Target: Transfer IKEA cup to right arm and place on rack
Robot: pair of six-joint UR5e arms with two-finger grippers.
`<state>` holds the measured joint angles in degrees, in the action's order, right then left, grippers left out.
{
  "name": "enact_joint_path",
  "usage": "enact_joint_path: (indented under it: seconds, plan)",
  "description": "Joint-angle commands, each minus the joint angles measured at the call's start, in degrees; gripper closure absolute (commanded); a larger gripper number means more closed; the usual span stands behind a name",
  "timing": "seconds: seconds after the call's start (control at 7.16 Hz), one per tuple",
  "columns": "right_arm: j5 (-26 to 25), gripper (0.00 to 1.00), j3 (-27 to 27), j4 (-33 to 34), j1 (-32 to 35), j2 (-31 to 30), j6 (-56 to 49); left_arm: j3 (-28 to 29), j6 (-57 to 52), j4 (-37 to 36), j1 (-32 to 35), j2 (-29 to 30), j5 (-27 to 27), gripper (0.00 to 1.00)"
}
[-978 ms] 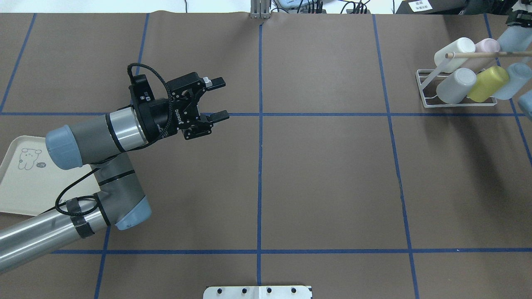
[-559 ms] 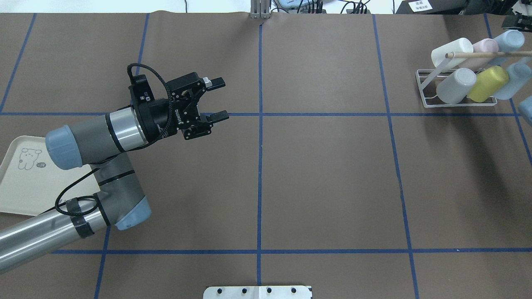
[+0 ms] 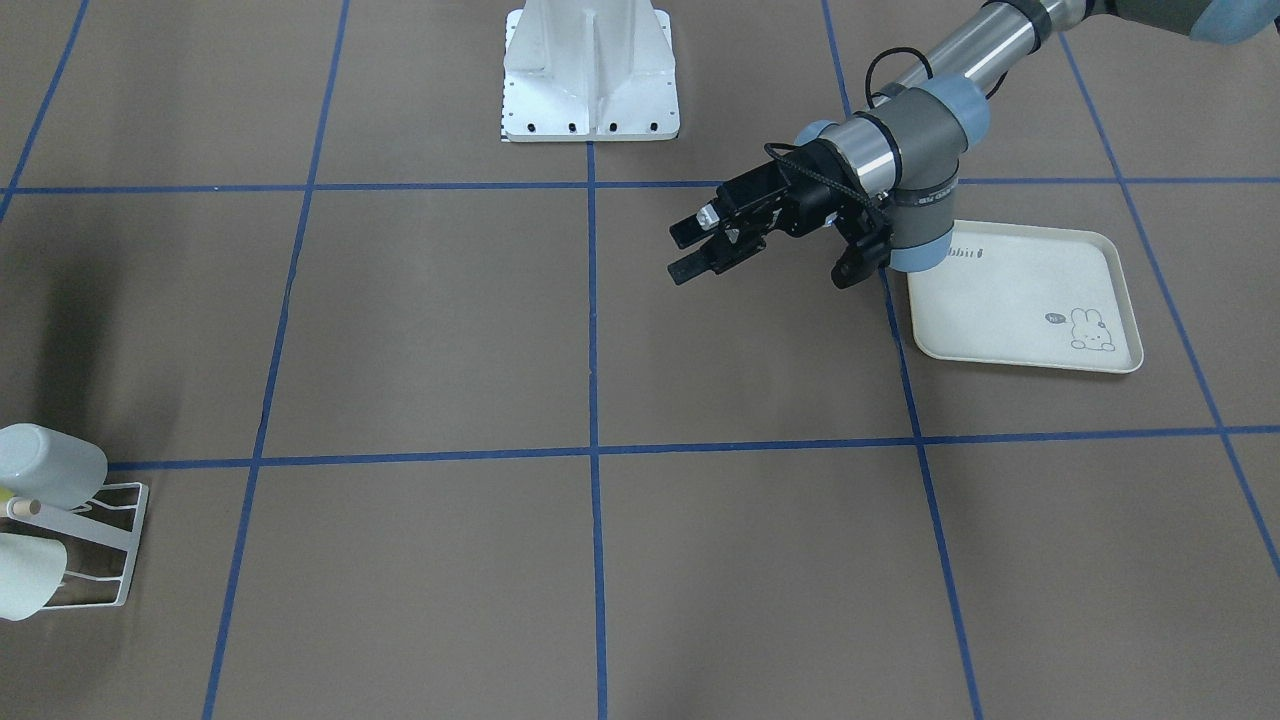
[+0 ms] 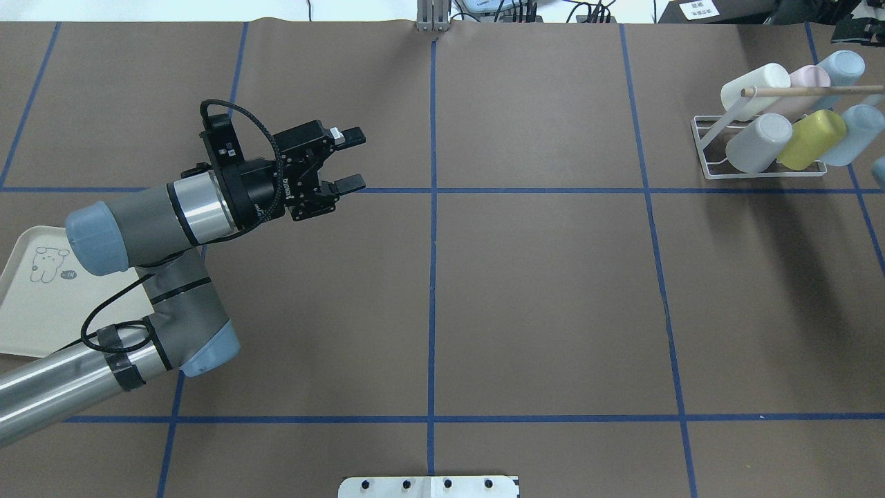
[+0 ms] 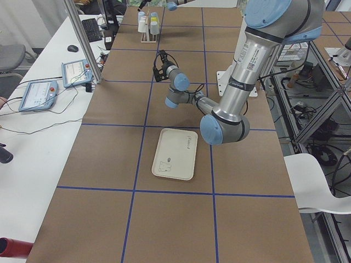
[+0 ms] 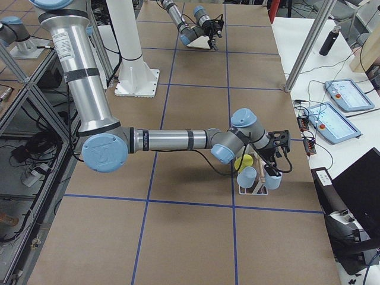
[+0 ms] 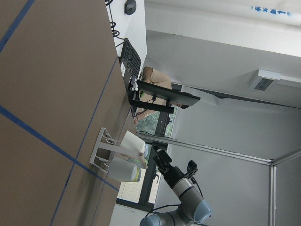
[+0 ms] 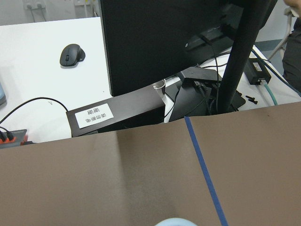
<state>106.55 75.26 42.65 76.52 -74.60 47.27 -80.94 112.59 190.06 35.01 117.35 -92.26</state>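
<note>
Pale blue cup (image 4: 845, 67) on top row of rack (image 4: 722, 123), far right of bench (image 4: 539, 290); left claw (image 4: 349, 160) apart, empty; right claw (image 6: 272, 160) beside rack, wide open, cup released; placing judged near done; next: clean back-off, neighbouring cups (image 4: 760, 142) undisturbed

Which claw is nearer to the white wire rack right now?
Right. The right claw is close by the rack at the table's right end; the left claw, open, is far across the table, near the cream tray.
</note>
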Motion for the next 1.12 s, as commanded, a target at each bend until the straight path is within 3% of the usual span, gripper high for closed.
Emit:
enact_joint_path:
  seconds: [0.0, 0.14, 0.28, 0.56, 0.7, 0.84, 0.98]
  plan:
    - [13.36, 0.00, 0.76, 4.34, 9.21, -0.02, -12.92, 0.43, -12.43, -9.13, 3.29, -2.29, -0.63, 0.00]
    - [19.77, 0.00, 3.55, 9.33, 13.35, -1.24, -19.17, 0.43, -19.27, -14.06, 5.66, -4.30, -0.90, 0.00]
    - [22.27, 0.00, 7.93, 13.21, 14.08, -4.73, -23.50, 0.35, -26.21, -20.98, 8.04, -4.67, -2.81, 0.00]
    - [22.47, 0.00, 16.54, 19.88, 13.39, -12.56, -32.46, 0.43, -40.95, -35.83, 17.68, -4.85, -11.49, 0.00]
    - [22.56, 0.00, 21.98, 28.46, 11.82, -14.24, -36.33, 0.35, -54.62, -43.56, 22.51, -6.42, -14.75, 0.00]
    - [22.48, 0.00, 25.43, 36.98, 11.28, -14.52, -39.77, 0.43, -70.07, -52.51, 26.04, -6.69, -14.87, 0.00]
    - [22.56, 0.00, 25.38, 40.89, 10.50, -14.52, -42.93, 0.43, -83.71, -58.78, 29.73, -8.00, -14.96, 0.00]
